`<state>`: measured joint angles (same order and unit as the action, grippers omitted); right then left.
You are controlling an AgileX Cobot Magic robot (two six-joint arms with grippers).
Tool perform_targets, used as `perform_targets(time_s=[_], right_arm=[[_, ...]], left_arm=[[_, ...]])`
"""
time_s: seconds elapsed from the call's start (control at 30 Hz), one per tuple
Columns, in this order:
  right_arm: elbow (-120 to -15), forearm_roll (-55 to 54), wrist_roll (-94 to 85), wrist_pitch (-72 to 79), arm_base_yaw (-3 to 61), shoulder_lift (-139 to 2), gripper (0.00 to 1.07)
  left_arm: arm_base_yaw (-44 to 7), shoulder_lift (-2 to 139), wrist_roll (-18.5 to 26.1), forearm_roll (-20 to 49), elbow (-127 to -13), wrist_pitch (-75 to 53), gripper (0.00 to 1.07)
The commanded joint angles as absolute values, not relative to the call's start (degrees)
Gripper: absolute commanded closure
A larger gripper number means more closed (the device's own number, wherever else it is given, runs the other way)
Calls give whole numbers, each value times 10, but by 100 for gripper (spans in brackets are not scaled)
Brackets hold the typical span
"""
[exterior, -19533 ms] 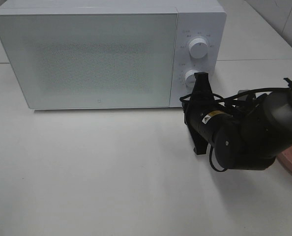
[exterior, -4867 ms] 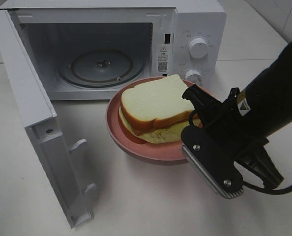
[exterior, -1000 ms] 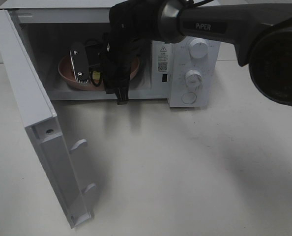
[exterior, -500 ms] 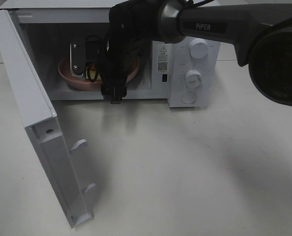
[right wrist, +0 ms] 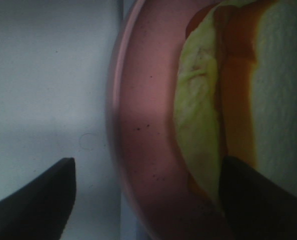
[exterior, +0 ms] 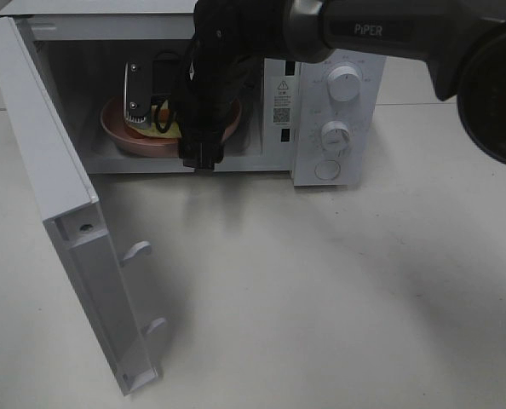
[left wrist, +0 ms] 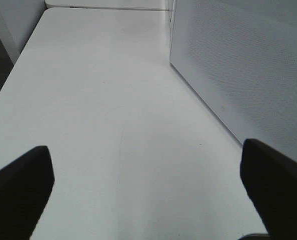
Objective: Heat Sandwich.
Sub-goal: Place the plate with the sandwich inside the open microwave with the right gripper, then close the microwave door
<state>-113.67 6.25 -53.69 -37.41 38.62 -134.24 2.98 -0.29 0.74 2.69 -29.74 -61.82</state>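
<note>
We see the microwave (exterior: 338, 51) with its door (exterior: 48, 170) swung wide open to one side. The plate (exterior: 117, 136) sits inside it, and the sandwich (exterior: 163, 128) lies on the plate, so the putting-in part looks done to us. What is left, we think: the arm must come out, the door must be shut, and a knob (exterior: 344, 85) must be turned to start the heat. None of that is done yet.

The right arm reaches in from up high and bends down into the opening. The right gripper (exterior: 168, 141) hangs over the plate and points down at it. Its two fingers stand wide apart, one on each side of the plate's edge. In the right wrist view we see a gap between one finger (right wrist: 33, 200) and the plate. The other finger shows in front of the sandwich, and we cannot tell if it touches. We think this gripper has hold of nothing.

The left gripper (left wrist: 148, 190) is off by itself, low over the table (left wrist: 113, 100), beside the outer face of the door. Its fingers are wide apart too, with only bare table between them
</note>
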Motion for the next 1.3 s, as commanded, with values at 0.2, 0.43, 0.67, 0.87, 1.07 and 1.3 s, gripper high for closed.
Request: perform_targets(time_s=[0.2, 0.43, 0.67, 0.87, 1.07, 1.3], right_arm=[[-1077, 77, -527, -358, 387, -1296, 31], [-1043, 81, -515, -357, 388, -1269, 31], [-983, 84, -513, -355, 388, -1223, 31], [-943, 87, -503, -354, 388, -1190, 31], [-870, 97, -472, -337, 388, -1135, 31], [-784, 95, -464, -309, 388, -1073, 31]], left_arm=[[27, -12, 6, 30, -296, -613, 10], [27, -12, 6, 30, -296, -613, 10], [27, -12, 6, 30, -296, -613, 10], [27, -12, 6, 30, -296, -613, 10], [27, -12, 6, 30, -296, -613, 10], [27, -12, 6, 30, -296, -613, 10]])
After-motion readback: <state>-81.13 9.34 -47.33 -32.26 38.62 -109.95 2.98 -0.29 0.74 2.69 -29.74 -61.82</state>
